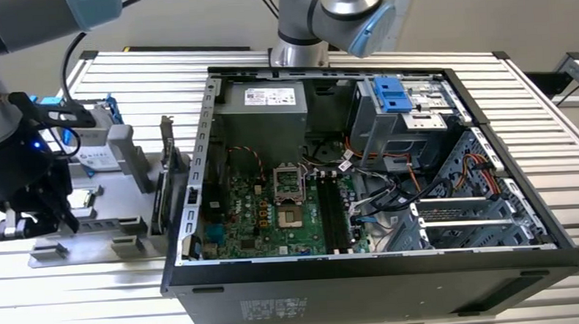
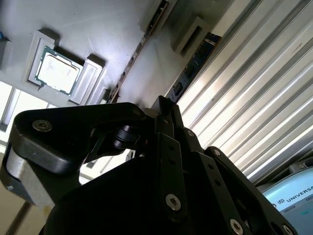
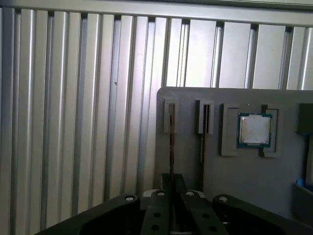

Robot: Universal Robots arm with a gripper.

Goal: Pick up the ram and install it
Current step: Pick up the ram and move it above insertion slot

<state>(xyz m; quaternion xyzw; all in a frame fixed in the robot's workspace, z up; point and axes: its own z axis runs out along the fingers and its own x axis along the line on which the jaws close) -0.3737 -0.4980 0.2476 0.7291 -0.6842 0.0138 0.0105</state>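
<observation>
**One ram on edge above its slot, held in the gripper**

One grey fixture plate [image 1: 125, 213] lies on the slatted aluminium table [image 1: 81, 303], beside the open computer case [image 1: 373, 272] and towards the exterior view's left. The arm's gripper [image 1: 33, 221] hangs low over the plate edge farthest from the case.

In both wrist views the ram [image 3: 171, 132] [image 2: 198, 61] is held on its long edge above a narrow slot, the one nearest a corner of the plate. It looks like a thin dark stick running straight towards the gripper [image 3: 171, 182] [image 2: 164, 105], whose tip lies in line with the stick and meets its near end. The gripper is clamped on the ram.

A second slot [image 3: 204, 120] sits just beside the ram's. Past it, a square processor chip [image 3: 254, 129] [image 2: 57, 72] lies flat in its own recess. A silver hard drive [image 1: 98, 152] in a blue frame stands at the plate's far edge. Inside the case the green motherboard [image 1: 263, 218] lies exposed.
</observation>
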